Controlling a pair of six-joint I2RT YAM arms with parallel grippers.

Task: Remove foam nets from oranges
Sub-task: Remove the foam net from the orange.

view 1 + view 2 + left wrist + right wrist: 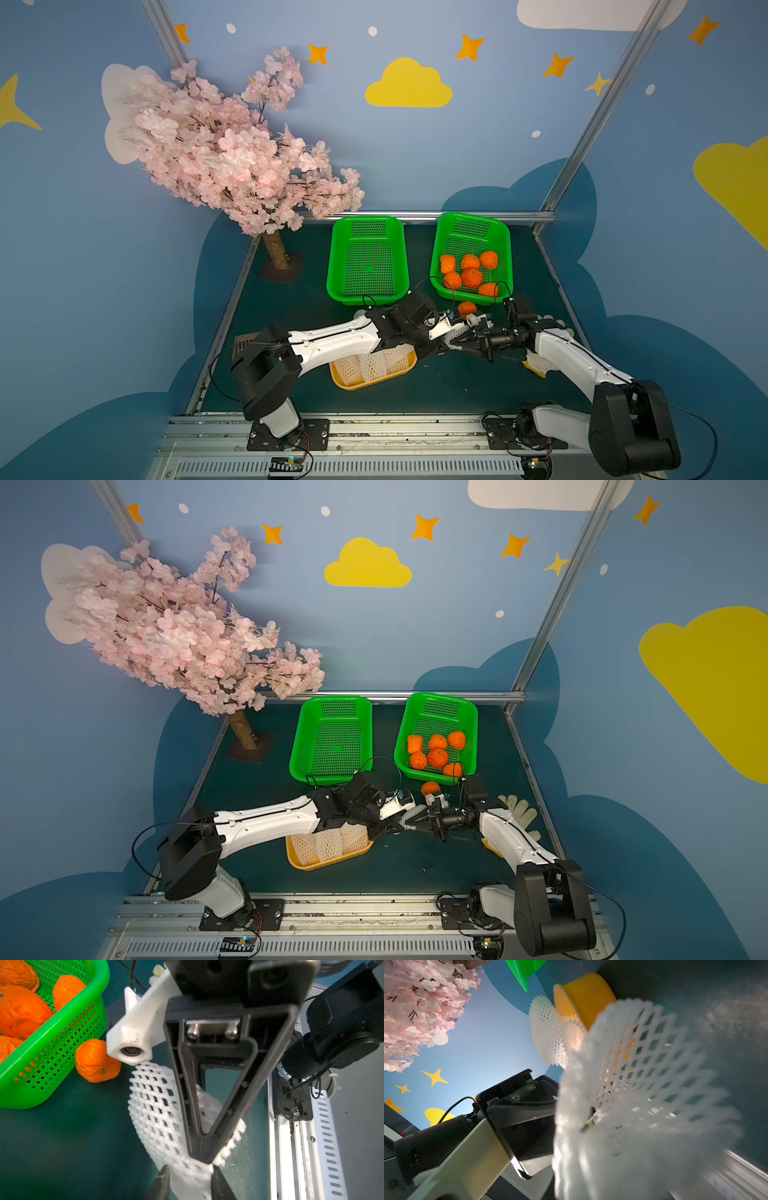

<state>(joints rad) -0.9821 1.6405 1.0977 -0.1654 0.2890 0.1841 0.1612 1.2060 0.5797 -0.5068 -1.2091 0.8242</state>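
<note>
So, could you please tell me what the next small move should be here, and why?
Probably the right end effector should let go and back off: it pinches one end of the empty foam net, the left end effector grips the same net, and a bare orange lies on the table.

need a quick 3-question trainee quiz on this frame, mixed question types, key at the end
1. How many bare oranges lie in the green perforated plastic basket that is not empty?
2. True or false: the lone bare orange outside that basket sits in the yellow-orange plastic tray.
3. What spans between the left gripper and the right gripper? A) a white glove B) a white foam mesh net C) a pink blossom branch
Key: 1) six 2) false, it lies on the dark table 3) B
</note>
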